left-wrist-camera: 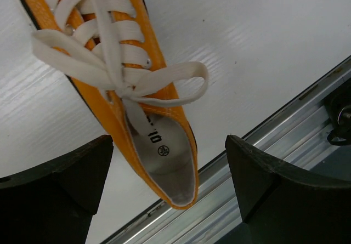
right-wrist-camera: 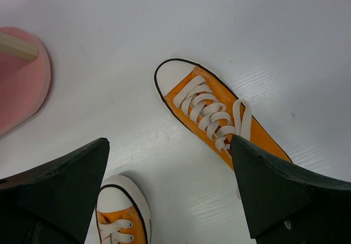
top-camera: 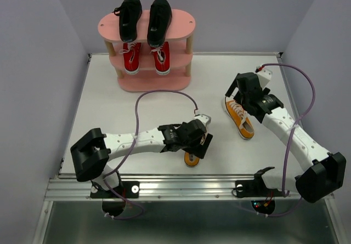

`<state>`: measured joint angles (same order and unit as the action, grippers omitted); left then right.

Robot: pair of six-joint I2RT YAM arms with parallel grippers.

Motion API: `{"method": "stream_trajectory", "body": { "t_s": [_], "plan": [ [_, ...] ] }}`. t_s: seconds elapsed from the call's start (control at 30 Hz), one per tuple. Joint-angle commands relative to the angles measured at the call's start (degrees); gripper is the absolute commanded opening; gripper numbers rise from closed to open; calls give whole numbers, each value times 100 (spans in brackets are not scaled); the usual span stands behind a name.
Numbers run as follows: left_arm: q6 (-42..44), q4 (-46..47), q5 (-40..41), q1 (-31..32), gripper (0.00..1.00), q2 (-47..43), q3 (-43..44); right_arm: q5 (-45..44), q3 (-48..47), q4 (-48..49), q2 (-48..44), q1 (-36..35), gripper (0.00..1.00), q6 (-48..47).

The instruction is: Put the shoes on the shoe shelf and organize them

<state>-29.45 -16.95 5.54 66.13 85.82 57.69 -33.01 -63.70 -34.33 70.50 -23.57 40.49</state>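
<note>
Left gripper wide open over orange shoe near table front edge; right gripper open over second orange shoe; black pair, red pair on shelf.

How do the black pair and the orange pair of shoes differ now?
The black pair stands side by side on top of the shelf; the orange pair lies apart on the table. The black pair has black laces, the orange pair white ones. Both are lace-up sneakers.

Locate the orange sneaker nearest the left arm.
In the top view the orange sneaker sits at the table's front edge, near the middle, mostly hidden under the open left gripper; its mate lies farther back right.
</note>
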Motion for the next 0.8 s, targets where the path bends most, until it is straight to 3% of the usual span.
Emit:
{"method": "stream_trajectory", "body": {
  "t_s": [0.0,0.3,0.63,0.77],
  "plan": [
    [-17,-1,60,251,95,268,488,32,-143,40,-80,37,97,-85],
    [-201,-800,623,612,84,1103,892,93,-72,58,-142,37,98,-76],
    [-596,-1538,1624,848,87,1042,972,269,-142,163,43,37,98,-85],
    [-772,-1592,1617,867,90,1051,858,357,-169,233,148,37,98,-111]
  ]
}}
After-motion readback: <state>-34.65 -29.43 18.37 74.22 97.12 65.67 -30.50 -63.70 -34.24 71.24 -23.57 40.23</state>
